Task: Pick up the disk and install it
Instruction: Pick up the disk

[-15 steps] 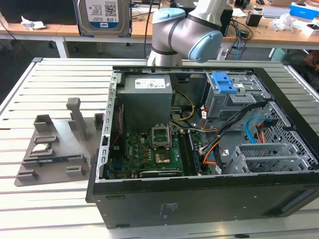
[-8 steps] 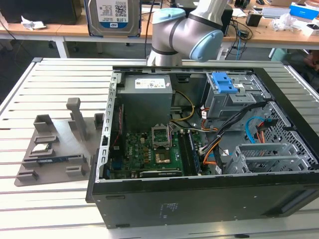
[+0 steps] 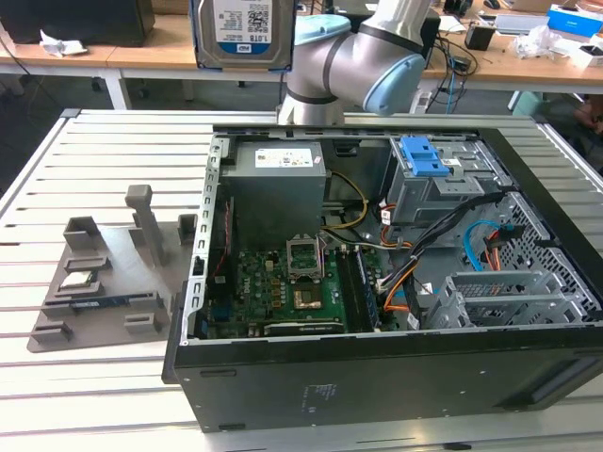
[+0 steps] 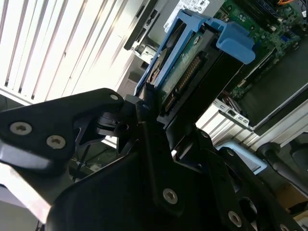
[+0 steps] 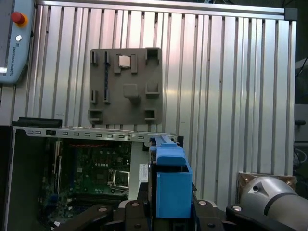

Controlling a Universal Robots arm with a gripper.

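The disk (image 3: 241, 33), a silver hard drive with a white-and-blue label, hangs upright high above the back edge of the open computer case (image 3: 377, 377). My gripper (image 4: 168, 126) is shut on it, the black fingers (image 4: 144, 113) clamping its upper end. In both wrist views the disk's bright blue carrier (image 5: 170, 185) sticks out from between the fingers. In the second wrist view the disk's underside circuit board and connector (image 4: 185, 79) face the camera. In the first wrist view the case's motherboard (image 5: 98, 168) lies left of the held disk.
The drive bay with a blue ridged latch (image 3: 422, 158) sits at the case's far right; cables cross beside it. A grey fixture plate (image 3: 104, 282) with a small silver chip lies on the slatted table at the exterior view's left. A teach pendant (image 5: 17, 41) rests at the table's edge.
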